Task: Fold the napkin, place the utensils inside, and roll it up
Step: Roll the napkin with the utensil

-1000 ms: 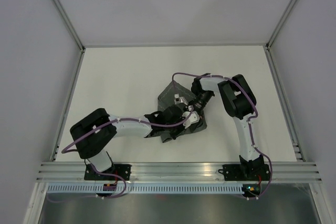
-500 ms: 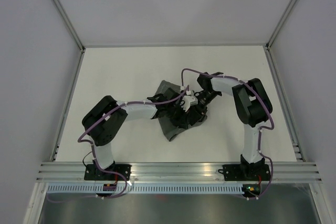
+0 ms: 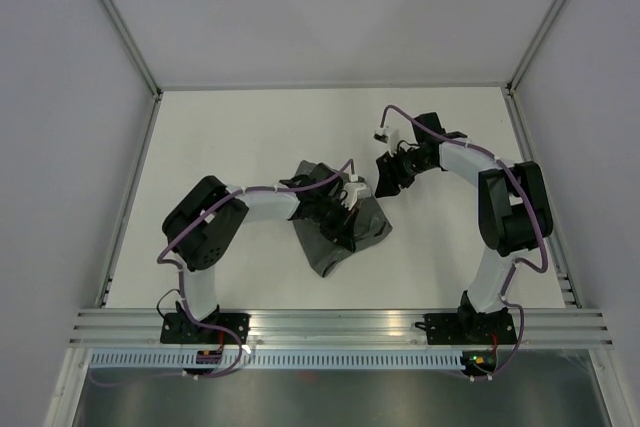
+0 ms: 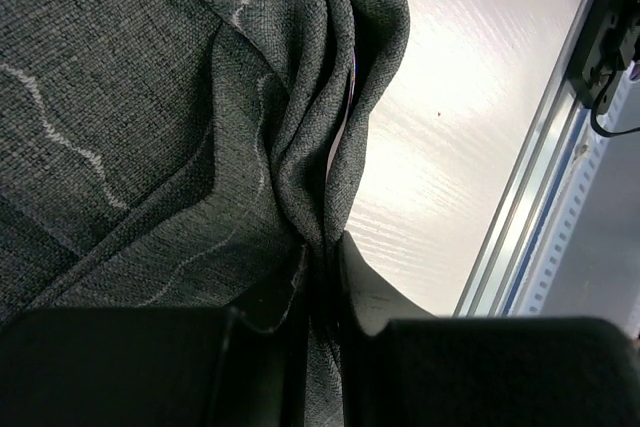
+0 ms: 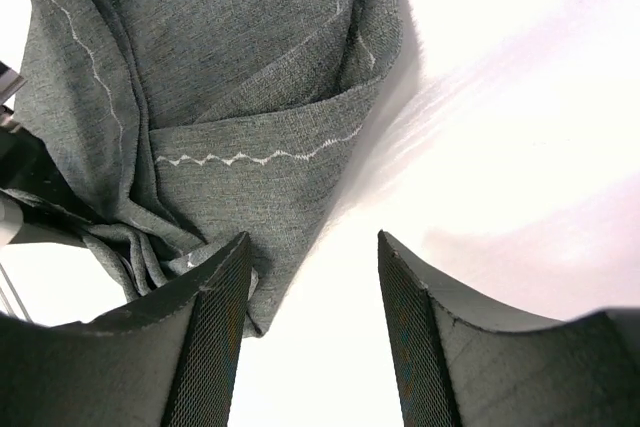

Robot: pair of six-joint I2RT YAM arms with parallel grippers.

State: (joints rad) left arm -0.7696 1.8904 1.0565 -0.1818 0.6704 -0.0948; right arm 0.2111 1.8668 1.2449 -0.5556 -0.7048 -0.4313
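White tabletop (image 3: 220,147): L gripper (image 4: 328,257) pinches crumpled woven grey napkin (image 4: 150,97), R gripper (image 5: 312,242) spread, empty.

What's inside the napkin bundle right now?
Only the napkin's grey folds show, pinched by the left end effector. No utensils are visible; anything inside is covered by cloth.

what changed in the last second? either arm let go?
The right gripper opened, let go of the napkin and backed away toward the far side of the table. The left gripper stays shut on a fold of the cloth. The napkin stays bunched mid-table, only slightly shifted.
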